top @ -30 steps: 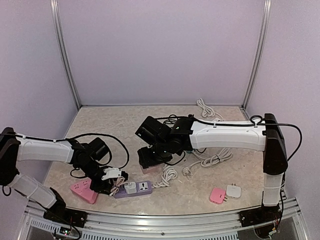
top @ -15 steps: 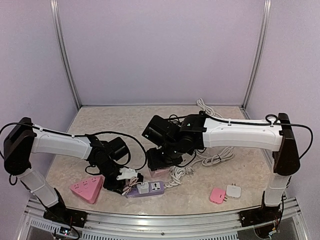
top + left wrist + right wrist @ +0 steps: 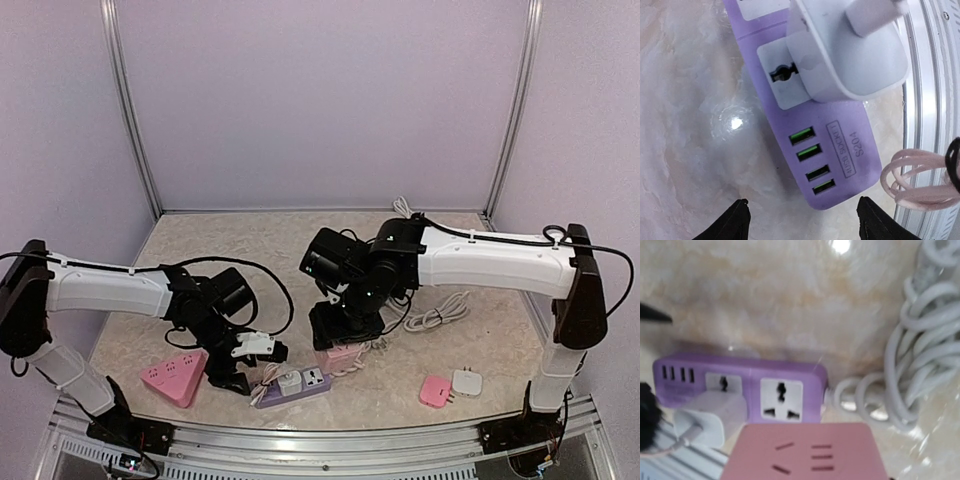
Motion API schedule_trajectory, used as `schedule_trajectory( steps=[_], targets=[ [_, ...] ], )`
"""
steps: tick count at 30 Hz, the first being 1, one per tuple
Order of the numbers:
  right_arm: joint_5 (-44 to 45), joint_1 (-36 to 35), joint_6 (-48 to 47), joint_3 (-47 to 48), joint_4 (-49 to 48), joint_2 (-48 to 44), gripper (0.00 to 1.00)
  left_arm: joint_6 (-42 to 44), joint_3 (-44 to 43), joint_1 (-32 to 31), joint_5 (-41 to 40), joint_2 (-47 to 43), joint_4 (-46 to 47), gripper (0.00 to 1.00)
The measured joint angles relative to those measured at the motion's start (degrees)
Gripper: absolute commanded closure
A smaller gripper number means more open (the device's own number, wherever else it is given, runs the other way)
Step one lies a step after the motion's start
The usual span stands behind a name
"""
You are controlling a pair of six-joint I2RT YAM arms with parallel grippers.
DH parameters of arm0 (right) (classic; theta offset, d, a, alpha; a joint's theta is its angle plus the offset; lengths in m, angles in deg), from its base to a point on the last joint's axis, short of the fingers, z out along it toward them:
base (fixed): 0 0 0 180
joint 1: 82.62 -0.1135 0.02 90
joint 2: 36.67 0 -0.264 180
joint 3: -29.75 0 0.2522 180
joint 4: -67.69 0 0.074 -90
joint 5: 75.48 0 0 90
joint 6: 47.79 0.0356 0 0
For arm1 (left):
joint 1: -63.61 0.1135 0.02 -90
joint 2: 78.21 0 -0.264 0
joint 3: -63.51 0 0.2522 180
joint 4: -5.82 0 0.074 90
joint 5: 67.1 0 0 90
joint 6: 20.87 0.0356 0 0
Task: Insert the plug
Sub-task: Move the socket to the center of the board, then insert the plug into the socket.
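Two arms low over a marbled tabletop. Left pincer spread wide, black fingertips well apart and gripping nothing, hanging just off the left end of a purple power strip. White plug seated in the strip's socket next to the four small ports, clear of both fingertips. Looped pink cord beside that end of the strip, lying short of the metal rail at the near edge. Second socket on the strip's right half free. Right pincer closed on a pink socket block, held just beside the far side of the purple strip near its right end, the pincer's own fingers hidden in the wrist view. Coiled white cord running from the strip's right end. Pink triangular strip flat on the tabletop, left of the left pincer. Near the right arm's base, small pink adapter and white adapter side by side, well apart from everything else.
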Motion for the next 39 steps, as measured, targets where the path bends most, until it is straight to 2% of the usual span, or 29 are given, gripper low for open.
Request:
schedule_trajectory(
  steps=[10,14,28,39],
  targets=[
    [-4.9,0.57,1.42,5.42,2.16,6.69,1.0,0.35,0.0,7.8,-0.98,-4.9,-1.31,0.23],
    [-4.83,0.46,1.64,9.16,2.43,11.06,1.0,-0.39,-0.04,10.14,-2.64,-6.34,-1.44,0.12],
    [-4.76,-0.7,3.1,8.68,1.53,12.98,1.0,-3.34,-0.04,13.11,-9.77,-7.45,0.09,0.08],
    [-3.41,-1.05,3.85,6.43,-0.63,13.22,1.0,-3.63,-0.04,13.11,-11.08,-7.45,1.07,0.08]
  ],
)
